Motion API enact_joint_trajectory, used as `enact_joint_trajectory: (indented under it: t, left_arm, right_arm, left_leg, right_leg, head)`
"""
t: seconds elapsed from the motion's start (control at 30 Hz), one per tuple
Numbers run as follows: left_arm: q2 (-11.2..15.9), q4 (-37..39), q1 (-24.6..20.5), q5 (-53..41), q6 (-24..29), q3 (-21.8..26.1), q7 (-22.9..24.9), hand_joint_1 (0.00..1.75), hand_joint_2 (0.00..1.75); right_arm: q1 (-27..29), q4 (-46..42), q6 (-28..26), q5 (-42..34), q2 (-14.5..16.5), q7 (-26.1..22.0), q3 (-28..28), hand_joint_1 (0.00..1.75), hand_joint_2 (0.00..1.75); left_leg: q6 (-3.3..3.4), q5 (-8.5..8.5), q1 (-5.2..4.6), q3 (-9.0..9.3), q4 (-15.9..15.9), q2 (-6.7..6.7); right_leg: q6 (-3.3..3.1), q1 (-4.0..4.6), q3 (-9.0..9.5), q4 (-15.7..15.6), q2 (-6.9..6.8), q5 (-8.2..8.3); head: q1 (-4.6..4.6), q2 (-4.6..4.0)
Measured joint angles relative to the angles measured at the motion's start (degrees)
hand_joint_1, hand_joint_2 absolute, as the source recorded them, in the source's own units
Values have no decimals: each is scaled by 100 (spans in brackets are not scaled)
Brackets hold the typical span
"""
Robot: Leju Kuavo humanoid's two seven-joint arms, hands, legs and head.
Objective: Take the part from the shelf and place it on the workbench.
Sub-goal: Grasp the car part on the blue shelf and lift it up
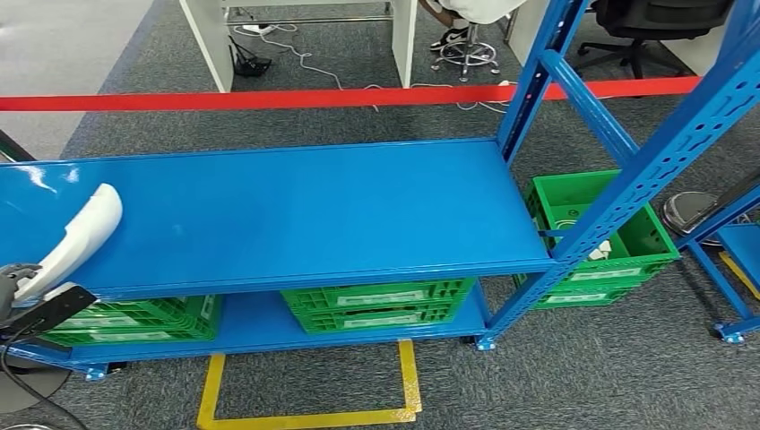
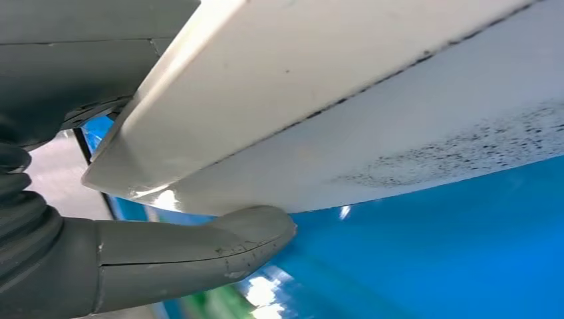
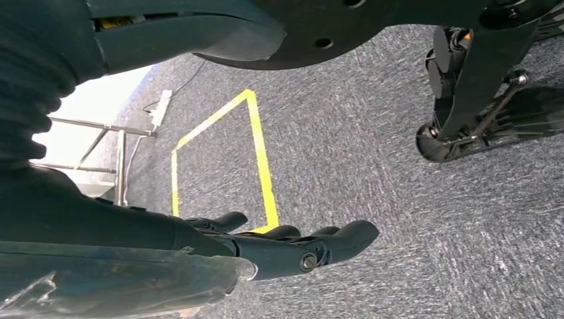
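We see the shelf (image 1: 296,210) as blue painted metal, smooth and glossy with light glare. The part (image 1: 76,240) looks like smooth white plastic, speckled dark underneath. Green plastic crates (image 1: 376,305) have ribbed walls. The floor (image 1: 556,376) is rough grey carpet.

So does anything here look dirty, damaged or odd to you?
One thing: the white part held in the left hand has dark speckled marks across its surface, like grime or scuffing. The blue shelf and the green crates under it sit straight.
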Motion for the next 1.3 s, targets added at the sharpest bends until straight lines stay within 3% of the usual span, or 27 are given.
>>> enact_joint_trajectory:
  t: [0.13,0.3,0.5,0.8,1.07,1.3]
  left_arm:
    - [-486,-628,217,673,529,366,-358,175,175]
    - [-1165,-1804,500,1558,761,729,-835,175,175]
    - [-1646,-3181,815,2143,852,785,-1166,175,175]
    - [-1898,-4280,1115,2353,844,760,-1565,175,175]
    - [-1954,-5076,1328,3132,413,534,-1767,175,175]
    - [-2077,-5414,1519,3054,559,349,-1928,175,175]
  right_arm:
    - [18,-43,1,16,44,-14,0,0,175]
    - [54,-104,10,61,114,-35,1,0,175]
    - [83,-182,4,89,183,-89,1,0,175]
    - [96,-274,2,104,248,-121,1,0,175]
    - [93,-298,1,113,272,-188,-25,0,175]
    - [70,-307,-52,64,321,-219,-91,0,175]
  left_leg:
    - [1,-1,-1,-1,0,2]
    - [2,-2,-3,-1,0,2]
    - [1,-1,-2,0,0,-1]
    - [1,-1,-1,1,0,-1]
    - [1,-1,-2,1,0,-1]
    - [1,-1,-2,1,0,-2]
  right_leg:
    - [0,-2,-1,-1,0,0]
    - [0,-4,-1,-1,-1,0]
    - [0,-1,1,-1,-6,0]
    - [0,1,1,-1,-6,0]
    - [0,0,1,-1,-6,0]
    - [0,0,2,-1,-6,0]
  head:
    - [0,0]
    - [1,0]
    - [1,0]
    - [1,0]
    - [1,0]
    - [1,0]
